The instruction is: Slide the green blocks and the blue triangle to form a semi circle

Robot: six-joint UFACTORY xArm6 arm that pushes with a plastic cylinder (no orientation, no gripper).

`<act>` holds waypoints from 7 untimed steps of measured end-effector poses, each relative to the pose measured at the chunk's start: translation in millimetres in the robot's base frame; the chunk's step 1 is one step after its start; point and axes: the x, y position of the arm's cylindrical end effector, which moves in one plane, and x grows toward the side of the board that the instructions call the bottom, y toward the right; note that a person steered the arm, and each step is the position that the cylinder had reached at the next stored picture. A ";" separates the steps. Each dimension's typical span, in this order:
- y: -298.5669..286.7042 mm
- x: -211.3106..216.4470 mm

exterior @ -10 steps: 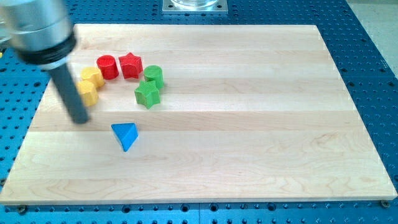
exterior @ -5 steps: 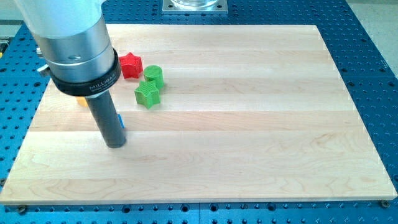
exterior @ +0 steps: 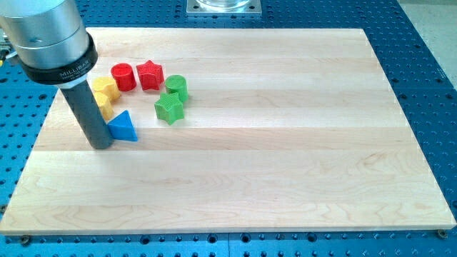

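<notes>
The blue triangle (exterior: 123,127) is a small solid wedge, bright blue, lying flat on the pale wooden worktop (exterior: 285,143) towards the view's left. My tip (exterior: 101,145) rests on the worktop right at the triangle's left edge, touching or nearly so. The end effector is a plain dark rod with nothing to clench or release, so it grasps nothing.

There are two green blocks: a green cylinder (exterior: 176,86) and, just below it and touching, a green star-shaped block (exterior: 170,108). Both sit to the right of the triangle, a little apart from it.

Two red blocks stand side by side above: a red cylinder (exterior: 123,76) and a red star (exterior: 150,75). Two yellow blocks (exterior: 105,88) lie just beside the rod, above the triangle, partly hidden by it; their shapes are unclear.
</notes>
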 end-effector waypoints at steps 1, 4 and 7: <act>36.3 0.0; 67.1 13.8; 27.1 -9.3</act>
